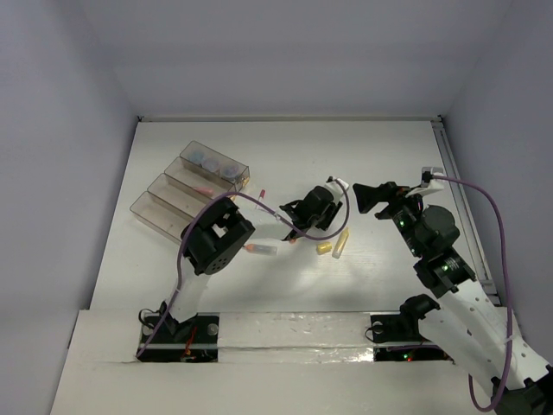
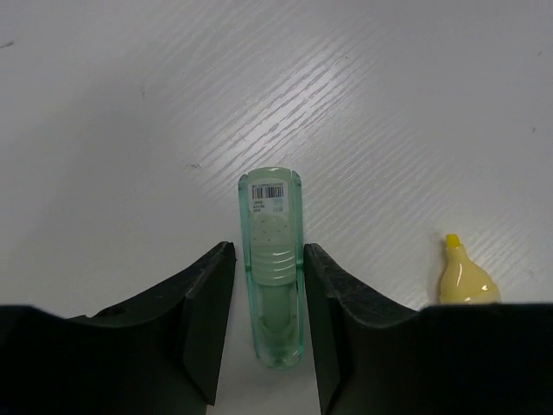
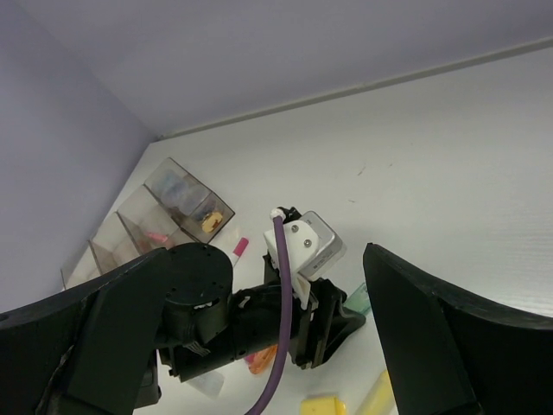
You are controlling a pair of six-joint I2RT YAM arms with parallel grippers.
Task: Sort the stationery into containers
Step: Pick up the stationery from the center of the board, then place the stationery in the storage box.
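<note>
A white table (image 1: 389, 156) with pale grey-lilac walls around it carries the whole scene. Toward 10 o'clock from the table's middle the four clear containers (image 1: 164, 203) sit side by side. The farthest one holds blue-grey discs (image 1: 209, 161), and something pink lies in the next. Near the centre, the left gripper (image 2: 269, 252) is down at the surface with its jaws parted. One finger stands on each side of a green stick (image 2: 271, 216) that lies flat on the table. A sliver of table shows at the stick's 9 o'clock side, so it is straddled, not clamped. A yellow stick (image 2: 467, 281) lies just off at 5 o'clock of that gripper. A white pen (image 1: 261, 249) rests at 7 o'clock of it. The right gripper (image 3: 266, 255) hangs above the table at 3 o'clock of the left one, spread wide and holding nothing.
</note>
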